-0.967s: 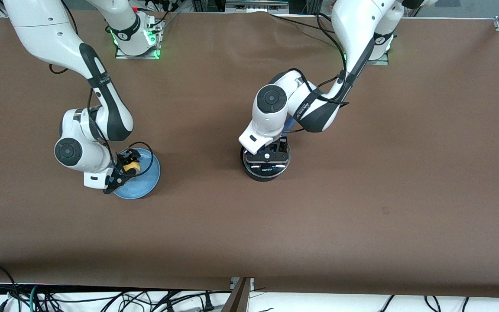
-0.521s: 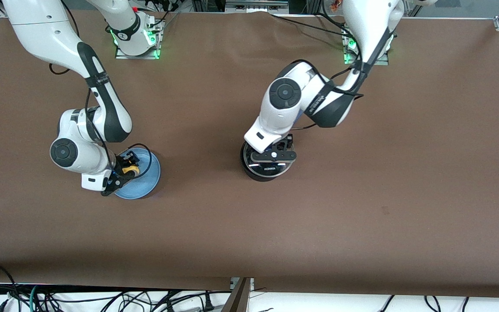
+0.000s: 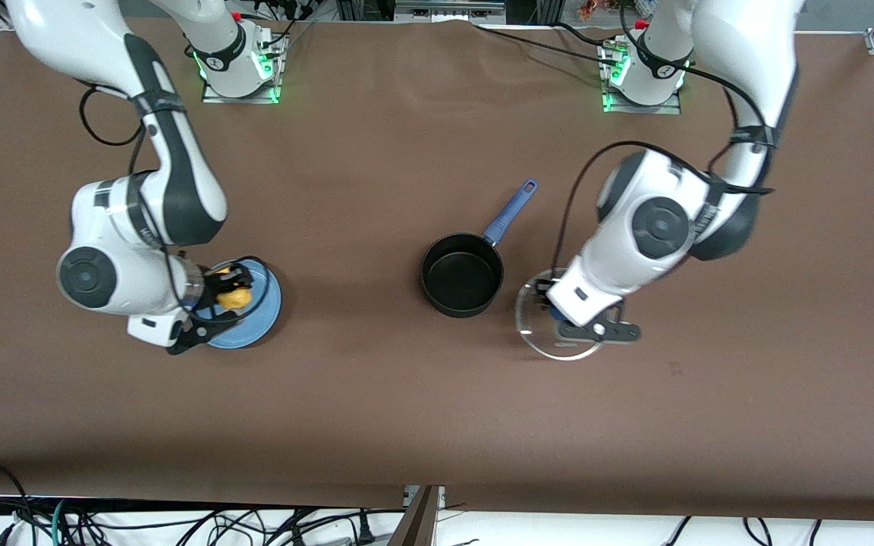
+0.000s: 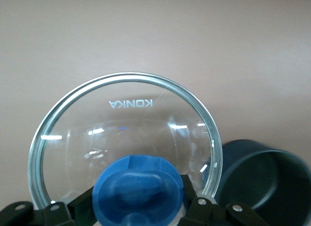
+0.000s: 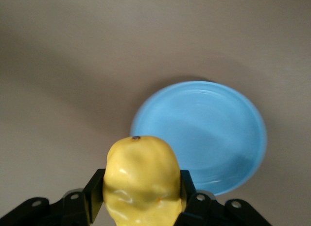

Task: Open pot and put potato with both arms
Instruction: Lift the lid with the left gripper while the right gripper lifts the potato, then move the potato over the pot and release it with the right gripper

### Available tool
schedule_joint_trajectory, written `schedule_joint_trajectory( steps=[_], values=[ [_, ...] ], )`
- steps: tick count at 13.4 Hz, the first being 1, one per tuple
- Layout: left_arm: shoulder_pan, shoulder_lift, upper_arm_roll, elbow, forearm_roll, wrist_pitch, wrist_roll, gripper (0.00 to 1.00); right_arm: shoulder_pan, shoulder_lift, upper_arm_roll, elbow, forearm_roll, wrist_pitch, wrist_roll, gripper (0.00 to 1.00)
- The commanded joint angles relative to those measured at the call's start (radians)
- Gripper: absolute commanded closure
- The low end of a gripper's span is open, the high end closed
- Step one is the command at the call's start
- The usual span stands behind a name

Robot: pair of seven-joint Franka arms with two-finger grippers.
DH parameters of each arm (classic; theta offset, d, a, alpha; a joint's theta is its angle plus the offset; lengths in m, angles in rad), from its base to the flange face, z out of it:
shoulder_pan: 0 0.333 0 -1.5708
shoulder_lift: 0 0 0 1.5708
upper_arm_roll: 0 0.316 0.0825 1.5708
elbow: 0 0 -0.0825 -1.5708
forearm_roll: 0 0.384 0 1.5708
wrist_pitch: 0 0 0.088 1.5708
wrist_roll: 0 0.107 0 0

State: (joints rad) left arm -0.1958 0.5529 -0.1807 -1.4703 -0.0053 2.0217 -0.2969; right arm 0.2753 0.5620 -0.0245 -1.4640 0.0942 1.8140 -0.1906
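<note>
Over the bench beside the pot, toward my left arm's end, my left gripper has its jaws clamped on the lid's blue knob. Pot stands open, centre of the front frame. My right gripper grips the potato above the blue plate, jaws closed on its sides.

I read one text only: "KONKA" printed on the glass lid, near its rim on the side away from my left gripper, which clamps the lid's blue knob. In my left wrist view the letters appear upside down. In the front view I can't make them out. Nothing else readable.
</note>
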Motion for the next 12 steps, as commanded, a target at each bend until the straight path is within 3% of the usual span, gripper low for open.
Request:
schedule_joint_trajectory(
  steps=[1,3,7,10,12],
  values=[
    [0.123,-0.047,-0.013,-0.056,-0.027,-0.041,0.177,0.58,0.114,0.052,-0.008,0.068,0.063,-0.030,0.228,1.00],
    [0.198,-0.050,-0.011,-0.105,-0.065,-0.040,0.293,0.57,0.213,0.070,-0.006,0.085,0.155,-0.018,0.417,1.00],
    [0.380,-0.054,0.001,-0.232,-0.064,0.020,0.605,0.57,0.404,0.160,-0.002,0.181,0.160,0.111,0.783,1.00],
    [0.403,-0.056,0.076,-0.312,-0.058,0.055,0.670,0.57,0.458,0.249,0.000,0.295,0.162,0.189,0.916,1.00],
    [0.409,-0.082,0.102,-0.413,-0.056,0.157,0.682,0.57,0.482,0.297,0.002,0.313,0.160,0.284,0.974,1.00]
  ],
)
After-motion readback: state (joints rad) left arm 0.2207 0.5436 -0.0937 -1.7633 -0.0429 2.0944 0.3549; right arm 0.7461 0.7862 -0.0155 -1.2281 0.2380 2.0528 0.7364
